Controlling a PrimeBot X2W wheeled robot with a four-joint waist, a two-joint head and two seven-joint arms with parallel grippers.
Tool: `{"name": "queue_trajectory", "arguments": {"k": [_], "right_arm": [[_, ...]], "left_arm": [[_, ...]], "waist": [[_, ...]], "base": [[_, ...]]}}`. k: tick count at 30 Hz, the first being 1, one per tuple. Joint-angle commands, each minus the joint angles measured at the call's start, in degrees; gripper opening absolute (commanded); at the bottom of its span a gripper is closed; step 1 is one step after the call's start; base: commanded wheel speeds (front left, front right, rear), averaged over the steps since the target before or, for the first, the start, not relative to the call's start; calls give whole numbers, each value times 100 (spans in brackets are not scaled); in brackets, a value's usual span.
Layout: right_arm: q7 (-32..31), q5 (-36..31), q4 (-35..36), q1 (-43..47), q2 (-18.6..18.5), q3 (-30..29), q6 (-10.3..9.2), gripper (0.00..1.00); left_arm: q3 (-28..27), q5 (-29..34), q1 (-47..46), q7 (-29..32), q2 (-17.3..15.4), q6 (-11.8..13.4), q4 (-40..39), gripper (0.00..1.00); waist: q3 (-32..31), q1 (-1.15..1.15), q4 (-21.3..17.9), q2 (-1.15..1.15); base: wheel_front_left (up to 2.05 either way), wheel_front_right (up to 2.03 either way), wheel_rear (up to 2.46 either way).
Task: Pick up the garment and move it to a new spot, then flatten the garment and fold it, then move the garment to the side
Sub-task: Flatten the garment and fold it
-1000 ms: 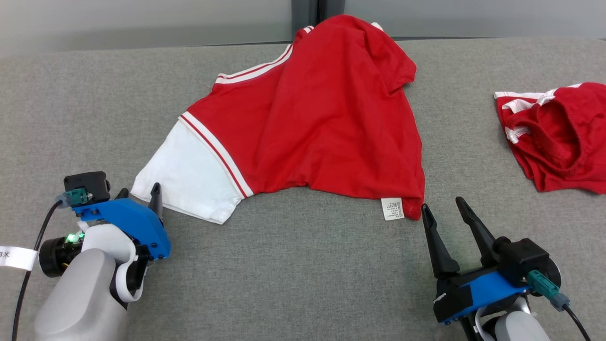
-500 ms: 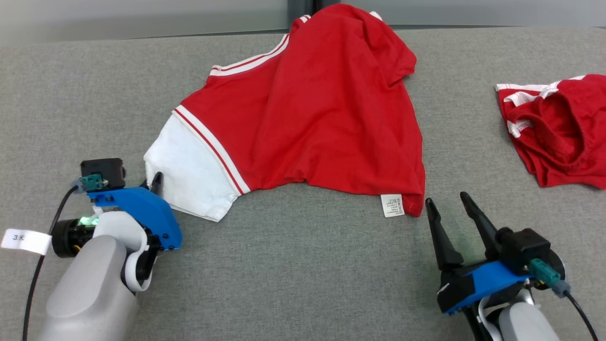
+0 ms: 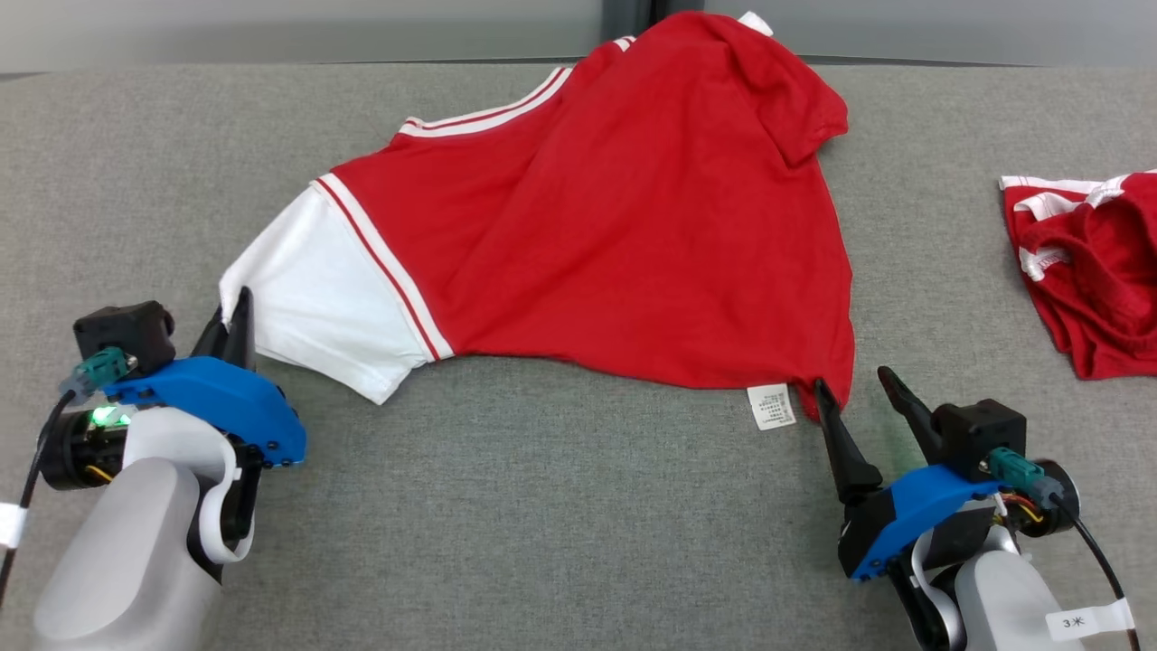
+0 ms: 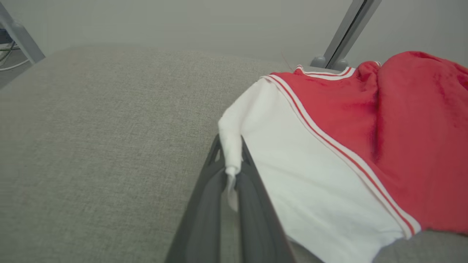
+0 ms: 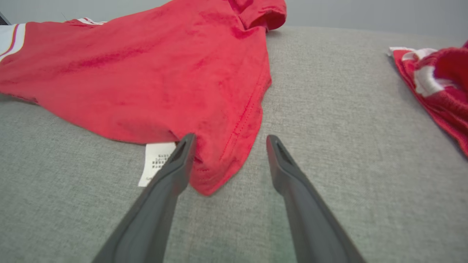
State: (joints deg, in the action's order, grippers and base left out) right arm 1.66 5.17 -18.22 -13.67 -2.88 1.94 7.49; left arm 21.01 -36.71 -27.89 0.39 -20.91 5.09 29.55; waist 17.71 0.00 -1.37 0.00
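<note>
Left pincer point(image 3: 233, 312) pinches the white sleeve edge of the garment point(image 3: 615, 226). Right pincer point(image 3: 851, 380) spread at red hem corner, beside label point(image 3: 771, 405). Bare tabletop point(image 3: 560, 506) in front.

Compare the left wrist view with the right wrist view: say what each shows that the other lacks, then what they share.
Left wrist view: the left gripper shut on the edge of the white sleeve, and a metal post behind. Right wrist view: the right gripper open astride a corner of the shirt, the label beside it, and a second red garment at the right. Both: the shirt on the grey surface.
</note>
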Motion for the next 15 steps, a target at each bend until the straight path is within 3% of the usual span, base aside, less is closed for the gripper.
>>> {"name": "queue_trajectory", "arguments": {"k": [1, 8, 15], "right_arm": [[-37, -42, -28, -30, -2, 24, 1, 100], [-101, -49, -110, -141, -2, 69, 1, 100], [-501, -253, -325, -199, -3, 423, 1, 100]], "left_arm": [[-64, 34, 68, -48, -61, 81, -81, 0], [-241, -32, 310, -50, -240, 349, -568, 0], [-211, -103, 554, 63, -234, 445, -904, 0]], "waist": [[1, 0, 14, 0], [11, 0, 56, 0], [2, 0, 72, 0]], "base": [[0, 0, 0], [0, 0, 0], [0, 0, 0]]}}
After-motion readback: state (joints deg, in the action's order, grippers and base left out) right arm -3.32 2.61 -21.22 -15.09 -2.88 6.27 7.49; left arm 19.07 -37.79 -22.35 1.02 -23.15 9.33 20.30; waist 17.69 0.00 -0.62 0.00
